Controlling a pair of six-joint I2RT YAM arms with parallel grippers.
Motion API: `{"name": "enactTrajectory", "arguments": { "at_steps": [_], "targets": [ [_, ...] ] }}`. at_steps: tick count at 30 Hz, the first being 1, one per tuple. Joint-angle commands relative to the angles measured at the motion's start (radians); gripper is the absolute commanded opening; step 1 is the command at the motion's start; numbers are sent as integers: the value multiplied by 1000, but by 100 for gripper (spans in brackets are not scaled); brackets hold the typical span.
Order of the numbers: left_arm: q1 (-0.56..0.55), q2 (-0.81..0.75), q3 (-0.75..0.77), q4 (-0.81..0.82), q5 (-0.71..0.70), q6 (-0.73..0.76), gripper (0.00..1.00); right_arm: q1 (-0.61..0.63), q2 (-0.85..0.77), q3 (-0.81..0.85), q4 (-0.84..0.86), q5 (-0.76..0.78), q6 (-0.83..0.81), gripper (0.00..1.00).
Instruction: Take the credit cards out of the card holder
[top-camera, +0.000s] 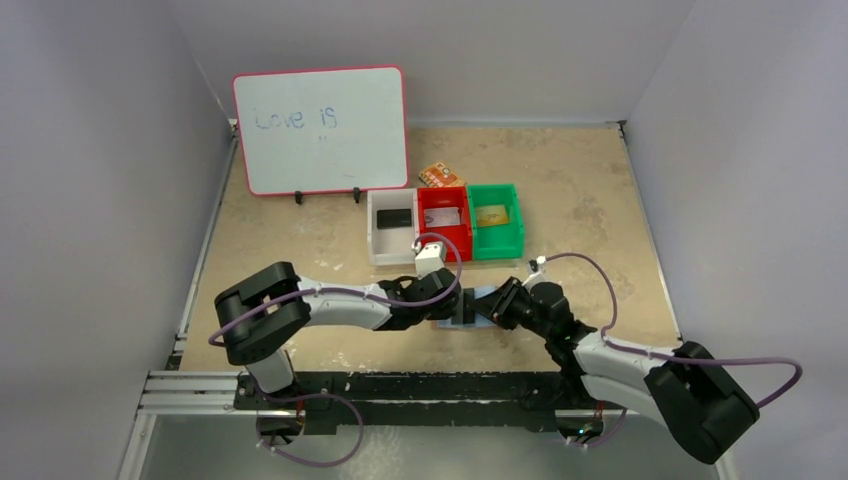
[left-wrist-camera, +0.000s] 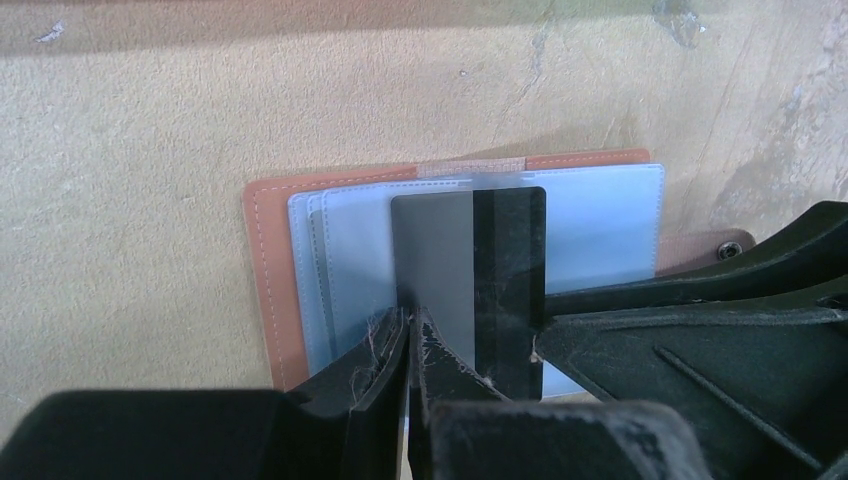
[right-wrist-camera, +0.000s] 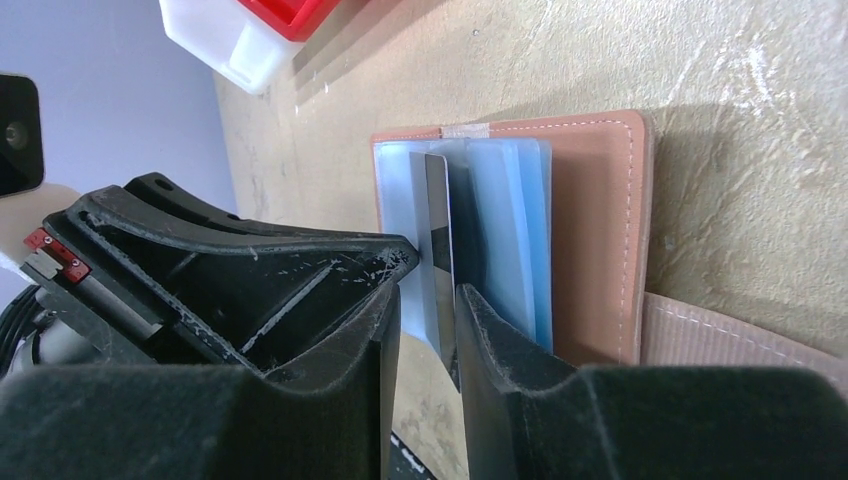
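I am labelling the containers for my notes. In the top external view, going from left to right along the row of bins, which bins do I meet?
white bin → red bin → green bin

From above, you see only a sliver of the holder (top-camera: 481, 296); the rest is covered. The near end of the card (left-wrist-camera: 468, 260) hides behind the left gripper (left-wrist-camera: 410, 320).
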Motion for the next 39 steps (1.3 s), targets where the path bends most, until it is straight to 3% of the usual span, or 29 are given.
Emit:
{"name": "enactTrajectory", "arguments": {
  "at_steps": [1, 9, 19, 31, 39],
  "targets": [
    [-7, -5, -34, -104, 3, -2, 3, -3, 14, 33, 11, -14, 1, 28],
    [-7, -11, -34, -112, -2, -1, 3, -7, 87, 47, 70, -41, 23, 23],
    [-7, -29, -41, -150, -40, -3, 2, -17, 92, 59, 59, -50, 6, 0],
    [-6, -56, -47, -205, -102, -12, 2, -30, -79, 106, -206, 39, -67, 0],
    [-8, -102, -56, -179, -100, -15, 4, -31, -243, 99, -286, 66, -89, 0]
  ]
}}
